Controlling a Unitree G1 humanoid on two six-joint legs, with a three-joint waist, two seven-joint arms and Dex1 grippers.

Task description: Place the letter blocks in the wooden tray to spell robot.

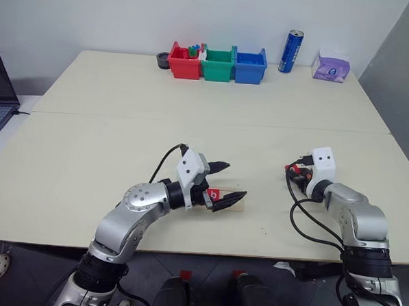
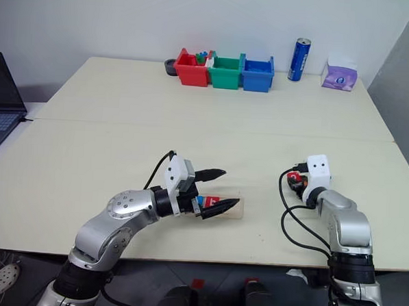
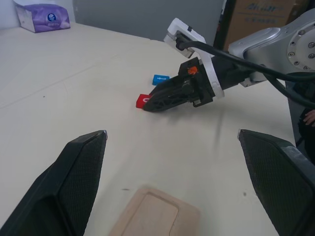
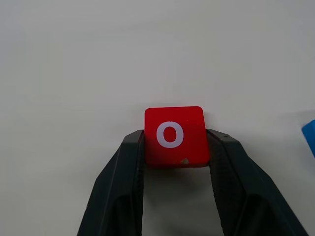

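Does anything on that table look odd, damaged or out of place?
Only a small flaw: the red o block, pinched by the right gripper, has a chip on its near edge. Otherwise nothing stands out.

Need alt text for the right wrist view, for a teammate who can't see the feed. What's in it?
The right end effector has its two black fingers pressed against either side of a red letter block marked with a white lowercase o, lying on the pale table. The edge of a blue block shows beside it.
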